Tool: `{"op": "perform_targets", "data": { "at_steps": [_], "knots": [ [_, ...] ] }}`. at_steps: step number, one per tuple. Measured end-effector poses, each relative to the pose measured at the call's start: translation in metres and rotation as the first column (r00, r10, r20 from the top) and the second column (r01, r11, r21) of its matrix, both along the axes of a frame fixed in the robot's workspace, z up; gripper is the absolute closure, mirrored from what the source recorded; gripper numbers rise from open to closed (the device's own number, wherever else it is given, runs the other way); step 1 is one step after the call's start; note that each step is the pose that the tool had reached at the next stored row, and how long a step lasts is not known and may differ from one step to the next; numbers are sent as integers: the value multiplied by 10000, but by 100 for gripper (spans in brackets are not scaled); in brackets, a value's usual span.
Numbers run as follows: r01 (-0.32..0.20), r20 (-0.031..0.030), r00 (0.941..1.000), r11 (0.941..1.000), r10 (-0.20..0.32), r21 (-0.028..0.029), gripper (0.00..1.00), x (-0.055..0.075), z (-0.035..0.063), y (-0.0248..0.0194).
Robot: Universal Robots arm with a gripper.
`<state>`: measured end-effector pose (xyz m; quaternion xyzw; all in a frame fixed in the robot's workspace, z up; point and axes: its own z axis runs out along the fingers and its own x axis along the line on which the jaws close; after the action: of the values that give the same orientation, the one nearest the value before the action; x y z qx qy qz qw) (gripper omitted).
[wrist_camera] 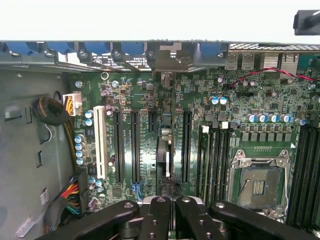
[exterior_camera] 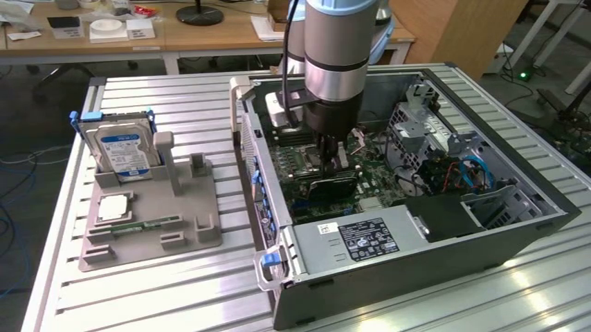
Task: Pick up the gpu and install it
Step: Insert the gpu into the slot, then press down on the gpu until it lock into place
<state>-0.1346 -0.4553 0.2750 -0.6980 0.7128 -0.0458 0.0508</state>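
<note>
Fingers (wrist_camera: 170,220) sit closest to the wrist camera, black linkages pressed together, closed above the gpu (wrist_camera: 166,150). Card is seen edge-on there: a thin dark strip standing upright over the motherboard (wrist_camera: 145,95), running toward the rear bracket area (wrist_camera: 167,57) of the case. It lines up between two long black expansion slots (wrist_camera: 134,145); can't tell if its edge is seated in a slot or just above it.

Exterior view: arm (exterior_camera: 337,62) reaches straight down into the open PC case (exterior_camera: 416,207), fingers (exterior_camera: 331,155) over the middle of the board, gpu (exterior_camera: 334,181) standing below them as a dark flat card. Power supply (exterior_camera: 365,238) lies at the near end of the case, drive cage with blue cables (exterior_camera: 475,173) on the exterior view's right.

Empty CPU socket (wrist_camera: 257,182) and black memory slots (wrist_camera: 212,155) sit just beside the card in the wrist view.

Grey parts fixture (exterior_camera: 148,214) rests on the slatted counter (exterior_camera: 166,297), on the exterior view's left of the case. Hard drive with blue label (exterior_camera: 124,155) stands upright in it; CPU (exterior_camera: 113,206) and memory stick (exterior_camera: 138,226) lie flat in their pockets.
</note>
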Motion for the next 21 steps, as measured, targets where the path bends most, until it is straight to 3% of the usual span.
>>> {"op": "perform_targets", "data": {
  "at_steps": [13,14,19,21],
  "knots": [
    [1,7,10000,10000,-1,-1,89,-1,13,0],
    [1,-35,10000,10000,-1,-1,89,-1,13,0],
    [0,-588,9983,10000,0,-1,89,-1,22,0],
    [0,-759,9971,10000,0,-2,89,-3,31,0]
  ]
}}
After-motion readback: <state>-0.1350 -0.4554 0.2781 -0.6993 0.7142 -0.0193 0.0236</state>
